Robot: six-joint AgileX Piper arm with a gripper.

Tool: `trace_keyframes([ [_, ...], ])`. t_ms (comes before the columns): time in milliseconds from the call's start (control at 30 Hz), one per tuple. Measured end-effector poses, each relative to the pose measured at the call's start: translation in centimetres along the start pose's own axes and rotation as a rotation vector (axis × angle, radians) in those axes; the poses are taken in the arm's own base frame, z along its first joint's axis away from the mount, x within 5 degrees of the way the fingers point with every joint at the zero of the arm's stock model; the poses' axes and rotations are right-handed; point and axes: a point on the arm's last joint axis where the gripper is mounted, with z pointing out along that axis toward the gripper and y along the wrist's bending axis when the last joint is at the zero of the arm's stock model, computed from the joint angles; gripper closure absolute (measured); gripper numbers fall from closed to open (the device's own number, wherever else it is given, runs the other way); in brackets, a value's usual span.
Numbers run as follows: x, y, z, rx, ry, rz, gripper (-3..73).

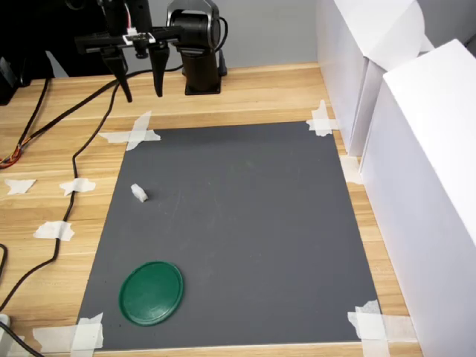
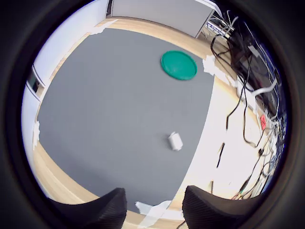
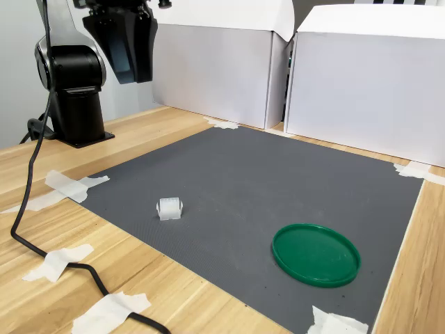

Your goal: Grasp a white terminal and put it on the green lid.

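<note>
The white terminal [image 1: 139, 193] [image 2: 175, 141] [image 3: 170, 208] lies on the grey mat near its left edge in the first exterior view. The green lid [image 1: 152, 292] [image 2: 178, 65] [image 3: 316, 254] rests flat on the mat's near left corner in the first exterior view, well apart from the terminal. My gripper [image 1: 143, 91] [image 2: 153, 206] [image 3: 129, 73] hangs high above the mat's far left corner, beside the arm's base. Its fingers are spread with nothing between them. It is open and far from both objects.
The grey mat [image 1: 245, 230] is taped to a wooden table at its corners. White boxes [image 1: 416, 149] [image 3: 361, 76] stand along the first exterior view's right side. The arm's black base [image 1: 201, 67] stands behind the mat. Black cables [image 1: 67, 171] and tape scraps [image 1: 53, 230] lie on the wood left of the mat.
</note>
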Motion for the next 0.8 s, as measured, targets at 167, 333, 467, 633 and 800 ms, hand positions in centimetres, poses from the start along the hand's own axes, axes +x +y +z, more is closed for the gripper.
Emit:
trace_keyframes([
  [167,-2.2,-1.1,0.5,-0.067,-0.028,-0.134,15.7],
  [333,-3.6,-1.6,1.3,-0.174,-0.062,-0.209,15.6],
  [467,-3.5,-3.6,2.5,-0.202,-0.075,-0.173,15.6],
  [633,-2.3,-6.0,4.7,-0.218,-0.034,-0.182,15.6],
  [800,-1.7,-6.7,6.7,-0.246,0.04,-0.255,15.6],
])
